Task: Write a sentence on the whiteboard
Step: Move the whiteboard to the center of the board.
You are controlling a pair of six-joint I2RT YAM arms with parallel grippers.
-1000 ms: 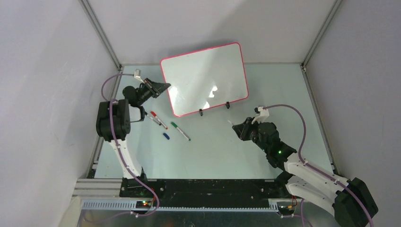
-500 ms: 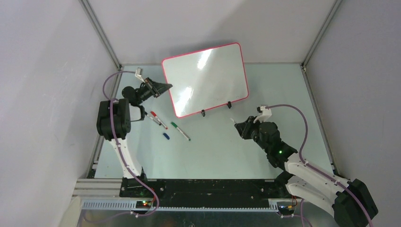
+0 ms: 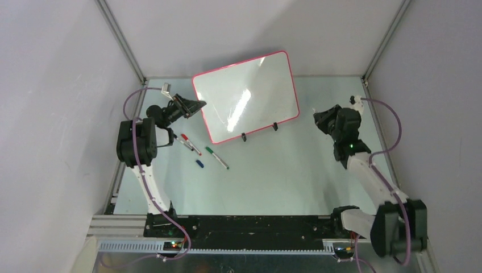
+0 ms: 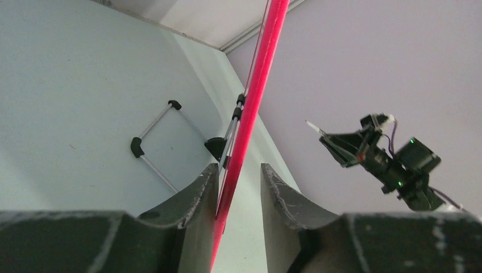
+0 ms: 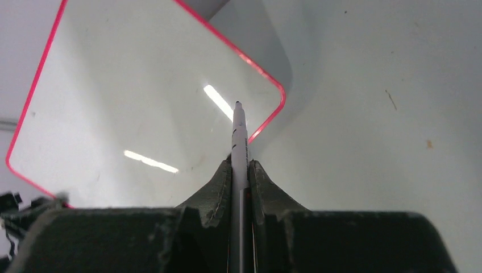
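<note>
- White and shiny, the whiteboard [image 3: 250,85] stands at the back edge of the table [image 3: 284,170], near the middle. It leans back, and bright stripes of light show on it.
- Its thin pink frame [image 3: 293,85] goes all the way round, and two small black feet [image 3: 243,136] hold up its near edge.
- At the board's left edge is the left gripper [image 3: 196,105]. In the left wrist view [image 4: 239,169] the frame [image 4: 262,57] runs straight up between the two fingers [image 4: 199,199].
- The frame sits right against one finger. On the other side a gap shows between the frame and the other finger, so the fingers are spread a bit and do not squeeze the board.
- Off to the right of the board's right edge is the right gripper [image 3: 319,118]. It is near the board but not touching it.
- In the right wrist view its fingers [image 5: 219,187] are pressed tight [image 5: 241,162] on a thin marker [image 5: 239,131]. The marker sticks out past the fingertips with its dark tip up.
- From that view the tip lines up with a rounded corner of the whiteboard [image 5: 142,85].
- On the table, towards the left edge and just in front of the board's near left corner, lie a red marker [image 3: 191,144], a green marker [image 3: 217,158] and a small blue cap [image 3: 199,163]. They lie close together, and no gripper touches them.
</note>
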